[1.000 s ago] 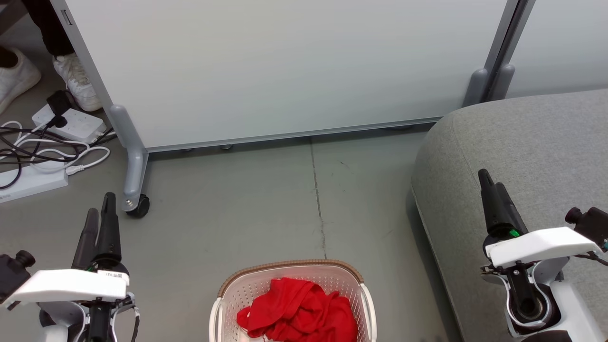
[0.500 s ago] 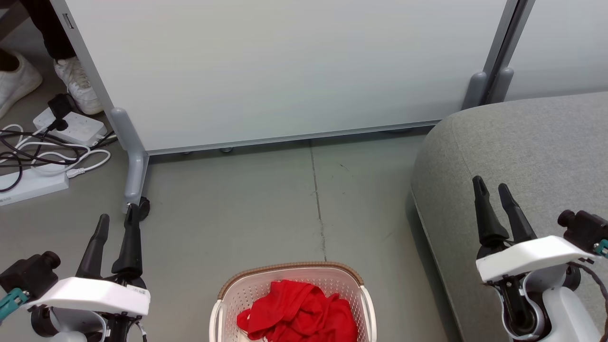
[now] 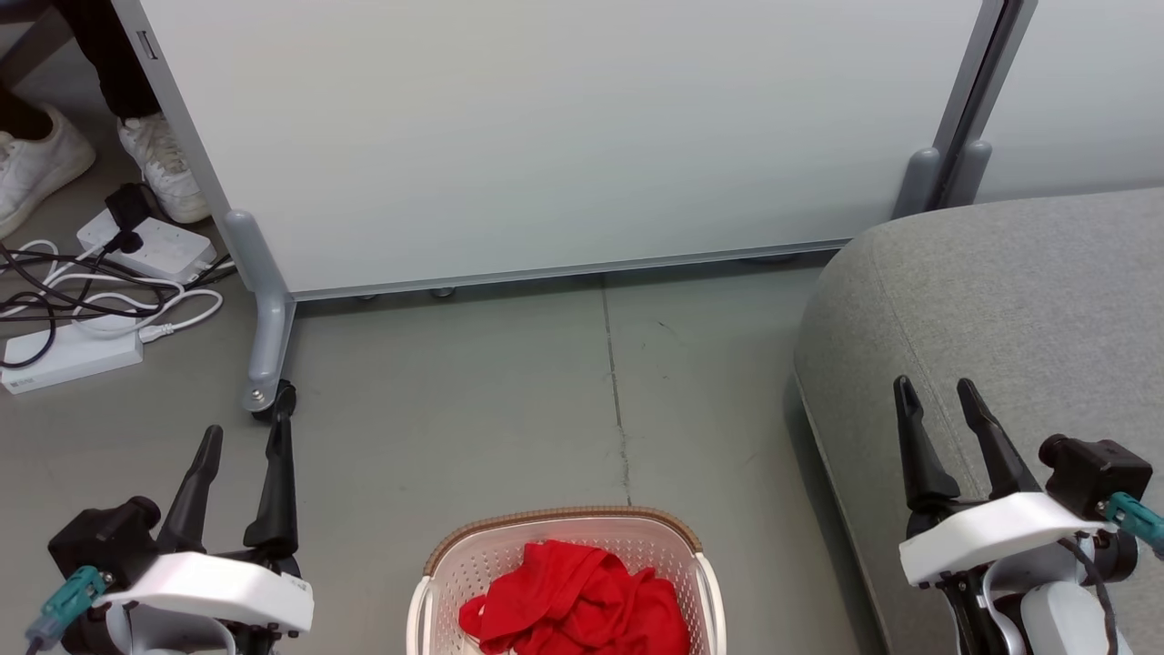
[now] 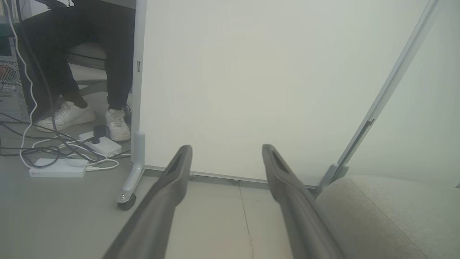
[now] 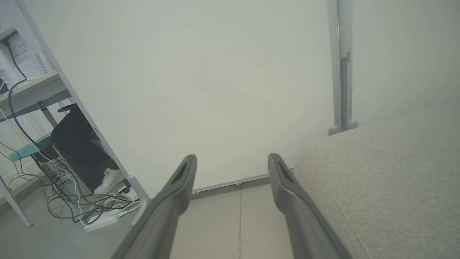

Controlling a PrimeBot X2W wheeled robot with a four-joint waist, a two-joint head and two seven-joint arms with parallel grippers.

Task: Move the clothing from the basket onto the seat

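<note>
the left gripper [image 3: 248,423] hung over the grey floor [image 3: 455,391] with its two dark fingers spread wide and nothing between them. the right gripper [image 3: 933,387] was spread just as wide and was just as empty, and in the head view its fingers lay across the near edge of the seat [image 3: 1028,291]. the red clothing [image 3: 573,605] lay bunched inside the basket [image 3: 564,518]. that cream perforated basket with a brown rim stood on the floor between the two grippers, back towards the wrists and well apart from both pairs of fingers. the seat, a grey upholstered cushion with a stitched seam, spread ahead of the right fingers and to their outer side, with a strip of bare floor between it and the basket. ahead of all four fingertips stood a pale grey partition panel [image 3: 564,136] on grey metal feet. in the left wrist view the left gripper [image 4: 226,148] framed the panel's lower edge, a black caster [image 4: 126,205] sat just beside the left-hand finger, and the seat [image 4: 388,216] rose past the right-hand one. further ahead, off the outer side of the left fingers, lay a white power strip [image 3: 150,246], tangled black and white cables [image 3: 91,291] and a person's white sneakers [image 3: 168,173]. in the right wrist view the right gripper [image 5: 232,157] pointed at the panel, with the seat [image 5: 388,180] close beside its right-hand finger.
</note>
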